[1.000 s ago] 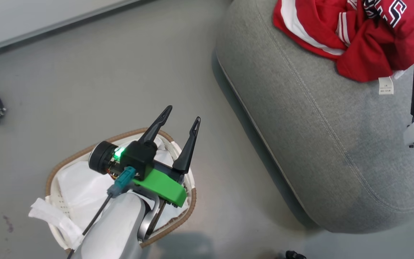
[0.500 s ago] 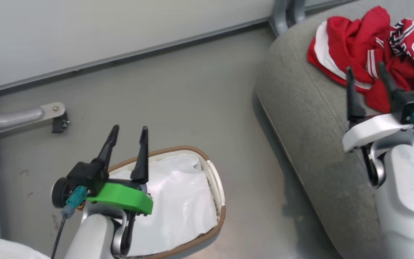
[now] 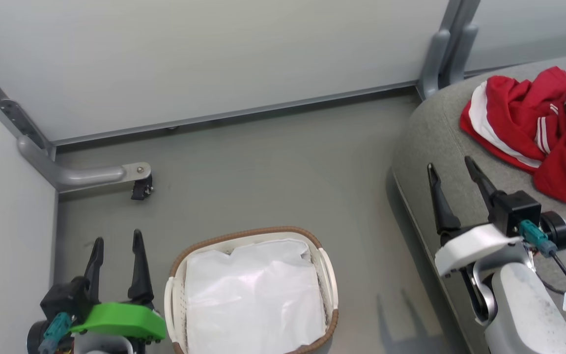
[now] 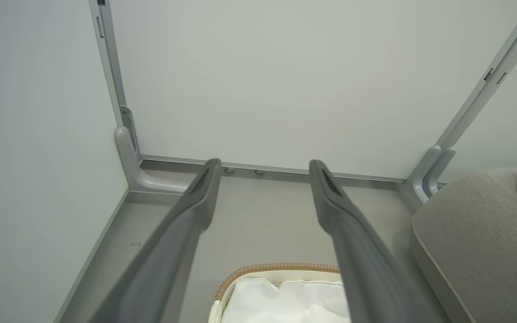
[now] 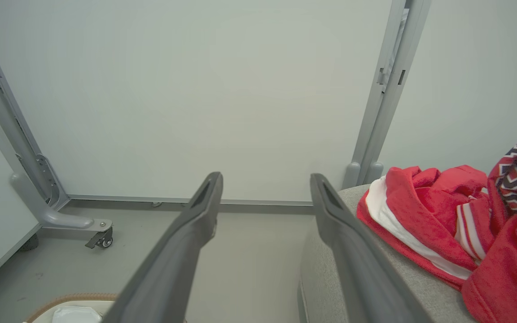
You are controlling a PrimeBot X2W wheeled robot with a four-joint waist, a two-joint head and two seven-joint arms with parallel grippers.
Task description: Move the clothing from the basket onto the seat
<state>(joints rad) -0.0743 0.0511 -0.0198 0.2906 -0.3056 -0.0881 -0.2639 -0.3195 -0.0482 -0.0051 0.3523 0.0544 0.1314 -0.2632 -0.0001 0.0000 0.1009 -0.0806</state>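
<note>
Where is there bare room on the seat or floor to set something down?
Free: the seat left of the clothing, to its rounded edge, by the right gripper; the floor between basket, seat and back wall. Crowded: the seat's right, under the clothing.

**Red on grey, white inside brown**

The clothing [image 3: 523, 132] is bright red, with a broad white panel along one edge and thin white double stripes. On the fold at the far right there is lettering that seems white with a dark, perhaps navy, outline; the picture's edge cuts it.

The seat [image 3: 440, 142] is plain mid grey. The basket [image 3: 243, 234] is white with a brown woven-look rim, and the liner sheet [image 3: 253, 295] in it is plain white.

The left gripper [image 3: 118, 237] is black on a vivid green mount [image 3: 116, 319]. The right gripper [image 3: 449, 163] is black on a white mount [image 3: 465, 246]. The floor [image 3: 263, 167] is dull grey.
</note>
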